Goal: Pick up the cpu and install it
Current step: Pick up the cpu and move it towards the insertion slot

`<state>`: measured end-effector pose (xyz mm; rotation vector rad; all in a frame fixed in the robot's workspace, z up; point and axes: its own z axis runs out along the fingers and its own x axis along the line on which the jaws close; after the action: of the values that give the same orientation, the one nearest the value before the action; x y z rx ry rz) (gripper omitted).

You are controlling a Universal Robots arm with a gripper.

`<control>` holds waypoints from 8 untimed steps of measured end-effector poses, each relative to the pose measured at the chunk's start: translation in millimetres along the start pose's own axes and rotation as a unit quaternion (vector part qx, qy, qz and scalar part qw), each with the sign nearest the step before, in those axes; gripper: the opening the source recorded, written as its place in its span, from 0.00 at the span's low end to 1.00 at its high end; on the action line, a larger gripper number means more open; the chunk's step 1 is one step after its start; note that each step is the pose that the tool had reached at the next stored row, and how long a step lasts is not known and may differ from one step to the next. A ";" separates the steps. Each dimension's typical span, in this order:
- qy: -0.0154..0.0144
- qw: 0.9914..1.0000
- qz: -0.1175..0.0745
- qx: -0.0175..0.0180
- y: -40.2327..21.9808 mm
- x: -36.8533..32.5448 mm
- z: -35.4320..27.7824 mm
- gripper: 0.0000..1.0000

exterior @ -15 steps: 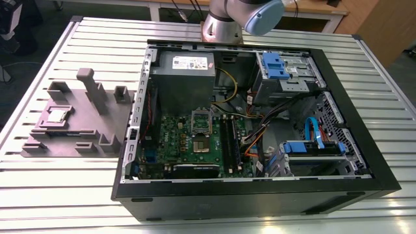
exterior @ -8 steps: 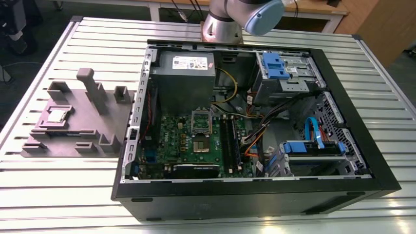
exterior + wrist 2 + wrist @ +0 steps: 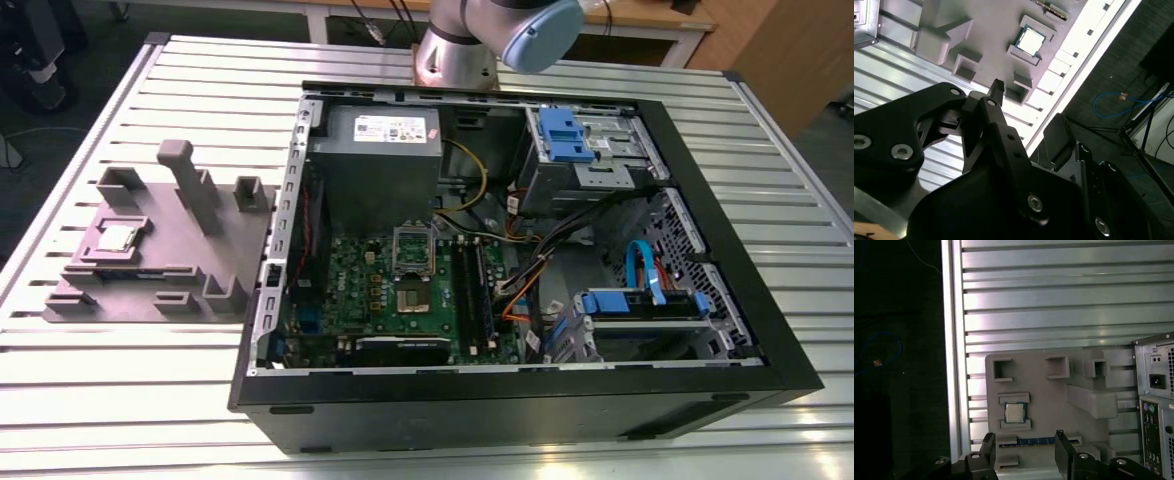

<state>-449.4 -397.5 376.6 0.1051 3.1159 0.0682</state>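
The claw [image 3: 1024, 440] is about half open and holds nothing. In both wrist views its two black fingers [image 3: 988, 446] stand well apart with only open air between them, and neither tip touches anything.

The cpu [image 3: 1014, 412] lies below the claw and a little ahead of the gap between the fingertips. It sits flat in a square recess of a grey moulded holder [image 3: 1054, 400], silvery top up, with a low rim of the holder on two of its sides. In the second wrist view the cpu [image 3: 1030, 41] is likewise out past the tip of the nearer finger [image 3: 998, 90], apart from it. A blue strip [image 3: 1036, 441] lies in a slot of the holder, closer under the claw than the cpu is.

The holder rests on a slatted metal counter [image 3: 1054, 305] (pale, ribbed lengthwise). Off to one side of the claw stands an open computer case [image 3: 721, 330], its back panel [image 3: 1156, 405] just beside the holder's edge. In the exterior view the case shows a green motherboard [image 3: 360, 290] and a grey box [image 3: 378, 140], and the cpu [image 3: 118, 237] lies on the holder, outside the case, toward the exterior view's left. The arm [image 3: 461, 50] rises behind the case.

Beyond the counter's edge the floor [image 3: 899, 390] is dark, with a blue cable [image 3: 1119, 102] lying on it.
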 end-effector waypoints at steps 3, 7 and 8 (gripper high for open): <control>0.001 1.000 -0.021 0.000 0.0 0.1 1.6 0.59; 0.002 0.999 -0.032 -0.001 -0.1 0.0 2.4 0.59; 0.002 0.999 -0.032 -0.001 -0.1 0.0 2.8 0.59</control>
<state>-449.4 -397.5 373.8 0.0040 3.1203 0.0701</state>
